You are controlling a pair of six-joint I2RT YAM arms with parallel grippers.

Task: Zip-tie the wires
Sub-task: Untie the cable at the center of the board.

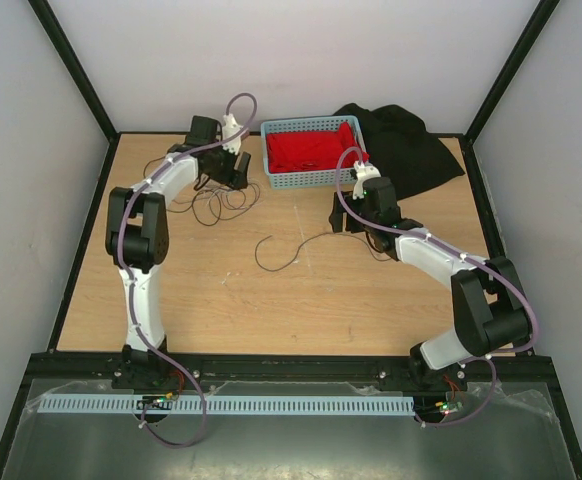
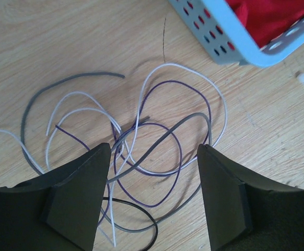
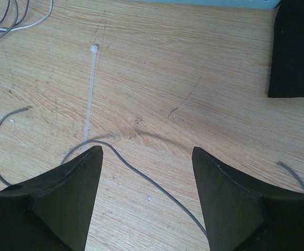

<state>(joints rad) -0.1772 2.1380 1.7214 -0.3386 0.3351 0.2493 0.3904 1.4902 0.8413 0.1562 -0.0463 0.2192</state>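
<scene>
I am stretching my left arm (image 1: 143, 225) out toward the far left corner of the pale wooden table (image 1: 371, 310), elbow bent and wrist tipped downward. My left gripper (image 2: 154, 151) is hanging over the wires (image 2: 162, 130), a loose tangle of thin grey, white, purple and black strands lying near the far edge, just left of the light blue perforated plastic basket (image 2: 230, 49) holding the red cloth (image 2: 269, 15). Its fingers are standing wide apart with the loops lying slack between them and nothing clamped. The tips are not touching the wood.

I am folding my right arm (image 1: 441, 265) in from the near right corner, and my right gripper (image 3: 147, 151) is pointing down near the middle of the table, its fingers spread wide and empty. One loose grey wire (image 3: 141, 175) is curving across the wood between them, well apart from the tangle. A thin white plastic zip tie (image 3: 91, 89) is lying flat just beyond my right gripper's left fingertip, its head toward the basket. A crumpled black cloth (image 1: 411, 145) is sitting in the far right corner.

My own fingers are hiding the near parts of the tangle and of the single wire. From above, the strands are showing only as dark hairlines and the zip tie is too faint to find.
</scene>
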